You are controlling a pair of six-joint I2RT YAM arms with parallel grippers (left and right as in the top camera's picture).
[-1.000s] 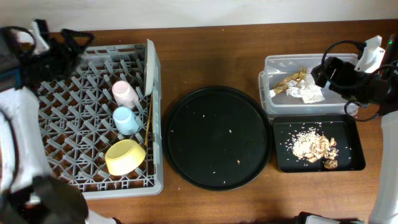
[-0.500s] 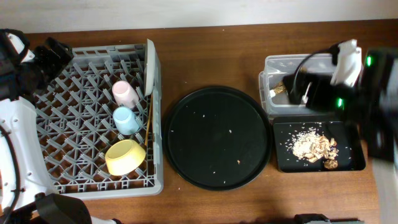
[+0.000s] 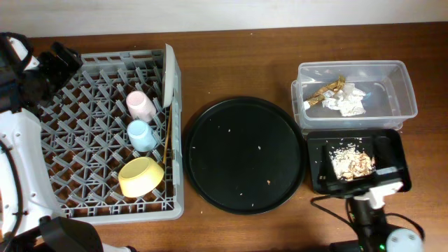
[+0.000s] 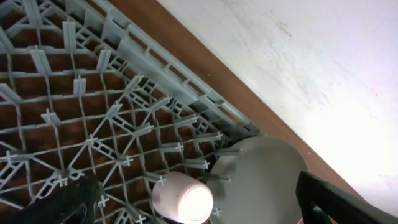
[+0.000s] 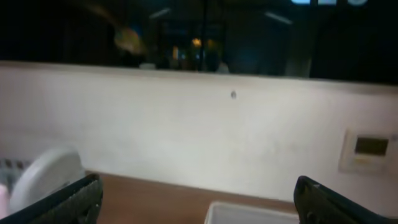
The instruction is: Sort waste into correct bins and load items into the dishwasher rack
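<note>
The grey dishwasher rack stands at the left. It holds the pink cup, the blue cup, the yellow bowl, the upright white plate and the chopsticks. The clear tub holds the paper wad and the gold-brown wrapper. The shallow black tray holds food scraps. My left gripper is open and empty over the rack's back left, with the pink cup and plate ahead. My right gripper is open and empty, facing the back wall.
The large round black tray with a few crumbs lies between rack and bins. My right arm sits at the table's front edge, below the shallow black tray. My left arm is at the rack's back left corner.
My right arm has drawn back from over the clear tub to the table's front edge, uncovering both bins. My left arm pulled back a little, then stayed still.
</note>
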